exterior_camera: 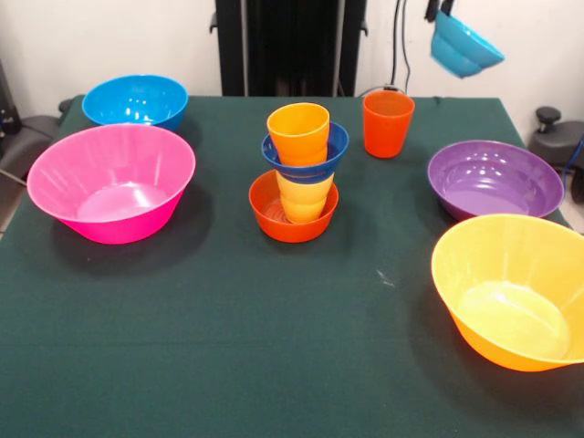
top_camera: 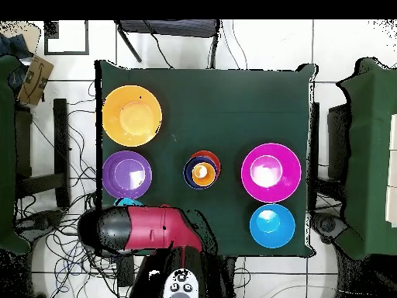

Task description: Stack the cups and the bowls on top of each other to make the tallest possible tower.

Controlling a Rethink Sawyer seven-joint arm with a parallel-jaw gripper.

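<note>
The tower (exterior_camera: 301, 178) stands mid-table: a small orange-red bowl (exterior_camera: 274, 219), a yellow cup (exterior_camera: 304, 199), a dark blue bowl (exterior_camera: 310, 162) and a light orange cup (exterior_camera: 298, 132) on top. It also shows in the overhead view (top_camera: 202, 171). My gripper (exterior_camera: 441, 11) is at the top right edge, shut on the rim of the cyan bowl (exterior_camera: 465, 47). The bowl hangs tilted in the air, well right of the tower and over the far part of the table. In the overhead view the cyan bowl (top_camera: 128, 203) peeks out beside the arm (top_camera: 143, 229). The red-orange cup (exterior_camera: 388, 123) stands alone right of the tower.
A medium blue bowl (exterior_camera: 135, 100) and a large pink bowl (exterior_camera: 111, 182) sit on the left. A purple bowl (exterior_camera: 495, 178) and a large yellow-orange bowl (exterior_camera: 516, 287) sit on the right, below the held bowl. The green table (exterior_camera: 228, 347) stretches out in front.
</note>
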